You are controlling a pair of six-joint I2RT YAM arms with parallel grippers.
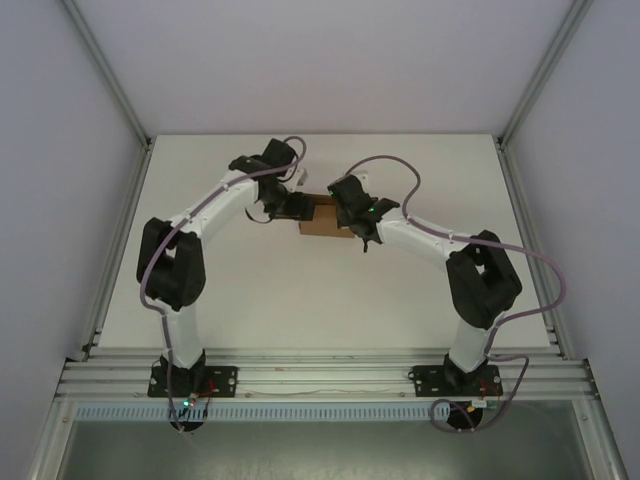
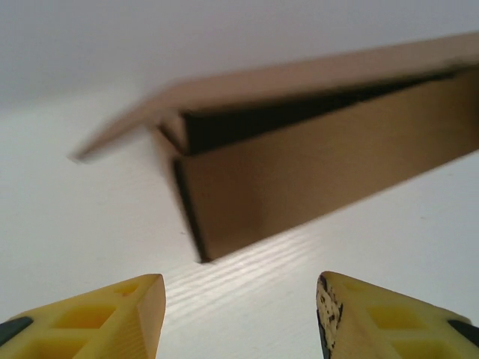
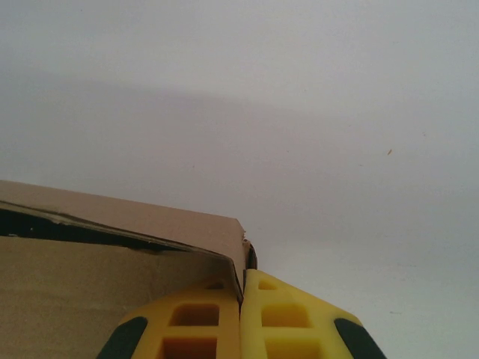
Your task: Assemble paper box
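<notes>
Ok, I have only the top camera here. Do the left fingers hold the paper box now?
Observer: No. The left fingers stand open, and the paper box lies ahead of them, not between them.
Operator: And the right side?
Observer: The right fingers are shut on a thin edge of the box at its corner.
Operator: Is the box closed?
Observer: Not fully; the left wrist view shows a dark gap under the top flap.
</notes>
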